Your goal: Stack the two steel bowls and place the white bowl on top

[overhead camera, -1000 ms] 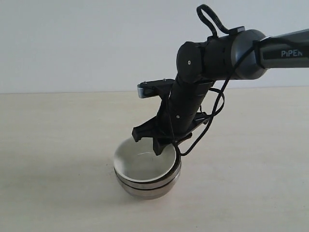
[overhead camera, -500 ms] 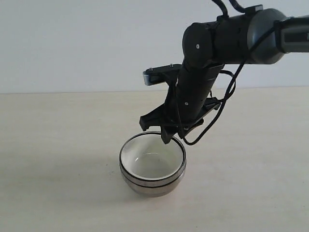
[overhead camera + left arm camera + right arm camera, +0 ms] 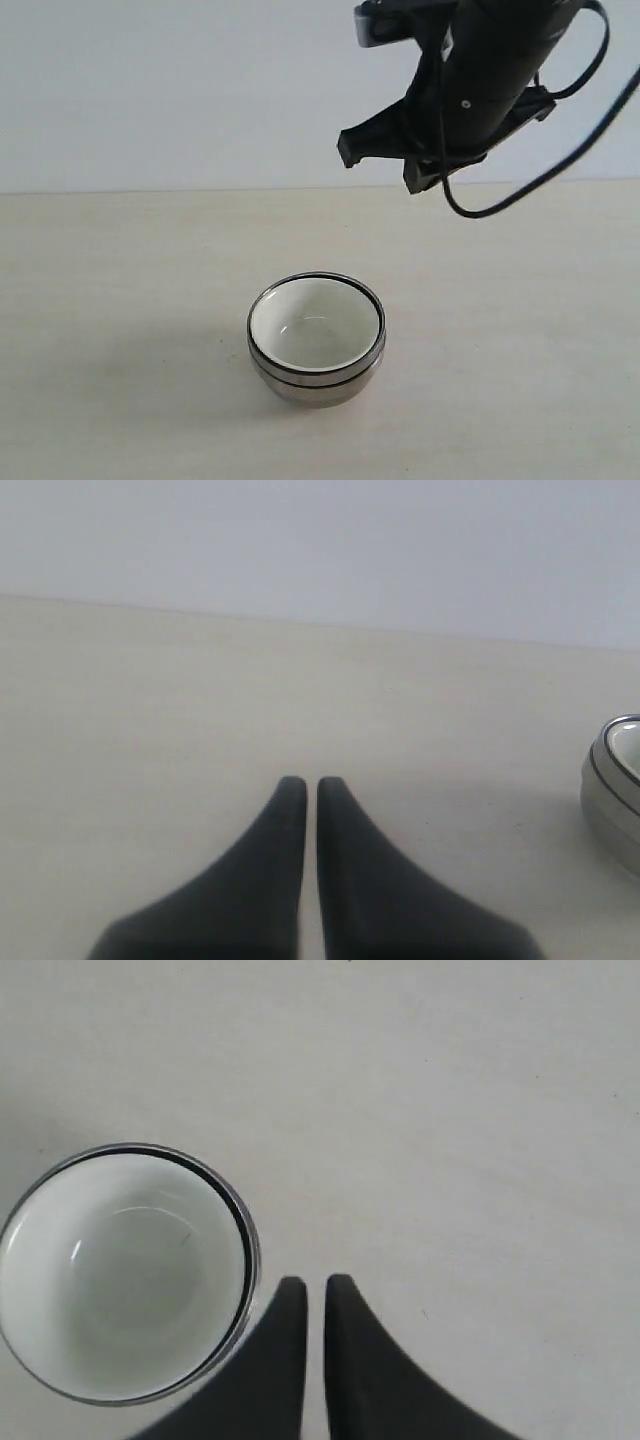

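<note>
The two steel bowls (image 3: 316, 386) stand nested on the table, and the white bowl (image 3: 315, 325) sits inside the upper one, its rim level with the steel rim. From above, the right wrist view shows the white bowl (image 3: 120, 1275) ringed by the steel bowls' rim (image 3: 250, 1260). My right gripper (image 3: 385, 160) hangs high above and to the right of the stack, shut and holding nothing. In its own view the right gripper (image 3: 316, 1285) is just beside the stack's rim. My left gripper (image 3: 311, 785) is shut and empty, low over bare table, with the steel bowls (image 3: 612, 800) off to one side.
The pale table (image 3: 120, 300) runs back to a plain light wall (image 3: 150, 90). The right arm's loose black cable (image 3: 500, 205) hangs over the back right of the table. The left arm does not show in the exterior view.
My right gripper has let go of the white bowl, which settled level in the steel stack, and the arm has risen up and to the right, away from the bowls.
</note>
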Robot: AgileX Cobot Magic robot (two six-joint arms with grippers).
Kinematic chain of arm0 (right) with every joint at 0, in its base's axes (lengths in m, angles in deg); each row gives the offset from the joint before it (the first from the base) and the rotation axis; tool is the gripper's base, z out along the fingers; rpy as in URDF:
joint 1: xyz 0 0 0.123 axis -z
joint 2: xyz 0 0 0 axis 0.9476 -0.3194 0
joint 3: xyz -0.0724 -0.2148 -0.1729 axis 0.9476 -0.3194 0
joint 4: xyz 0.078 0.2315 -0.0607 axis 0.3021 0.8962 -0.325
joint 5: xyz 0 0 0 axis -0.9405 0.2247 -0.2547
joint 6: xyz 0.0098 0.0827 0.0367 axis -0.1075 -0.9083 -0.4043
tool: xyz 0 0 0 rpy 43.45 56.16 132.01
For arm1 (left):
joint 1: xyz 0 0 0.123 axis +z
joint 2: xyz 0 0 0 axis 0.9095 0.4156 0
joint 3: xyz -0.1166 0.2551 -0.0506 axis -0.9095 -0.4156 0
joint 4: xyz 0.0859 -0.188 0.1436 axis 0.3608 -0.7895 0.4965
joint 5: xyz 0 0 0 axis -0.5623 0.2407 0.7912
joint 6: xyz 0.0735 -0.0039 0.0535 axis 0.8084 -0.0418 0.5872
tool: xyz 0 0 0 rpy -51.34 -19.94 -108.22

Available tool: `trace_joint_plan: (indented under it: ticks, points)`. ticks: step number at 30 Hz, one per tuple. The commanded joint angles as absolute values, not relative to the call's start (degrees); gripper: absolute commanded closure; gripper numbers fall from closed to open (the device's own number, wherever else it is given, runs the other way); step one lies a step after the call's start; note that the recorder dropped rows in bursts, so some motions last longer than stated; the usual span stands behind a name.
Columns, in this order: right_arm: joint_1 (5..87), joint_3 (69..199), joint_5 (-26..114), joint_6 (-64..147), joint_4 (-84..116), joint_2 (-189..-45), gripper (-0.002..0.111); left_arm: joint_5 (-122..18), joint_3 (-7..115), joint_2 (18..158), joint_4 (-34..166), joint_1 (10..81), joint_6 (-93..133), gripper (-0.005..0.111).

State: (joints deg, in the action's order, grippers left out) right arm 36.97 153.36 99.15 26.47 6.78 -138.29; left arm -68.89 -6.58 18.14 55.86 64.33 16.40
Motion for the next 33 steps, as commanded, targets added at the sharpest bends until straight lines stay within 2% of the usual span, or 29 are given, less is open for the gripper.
trace_joint_plan:
  ticks: [1,9,14,24,33]
  points:
    - [32.64,138.29,87.92,18.25,1.99,-127.67,0.108,-68.76,-6.75,18.02,56.12,64.51,15.85,0.103]
    - [22.17,115.06,70.59,5.08,-1.12,-109.97,0.108,-68.76,-6.75,18.02,56.12,64.51,15.85,0.103]
    - [21.51,108.4,69.59,1.55,-2.99,-98.61,0.108,-68.76,-6.75,18.02,56.12,64.51,15.85,0.103]
    - [21.51,106.26,90.37,0.51,-0.79,-82.21,0.108,-68.76,-6.75,18.02,56.12,64.51,15.85,0.103]
    - [21.51,106.26,92.65,0.51,-0.79,-78.33,0.108,-68.76,-6.75,18.02,56.12,64.51,15.85,0.103]
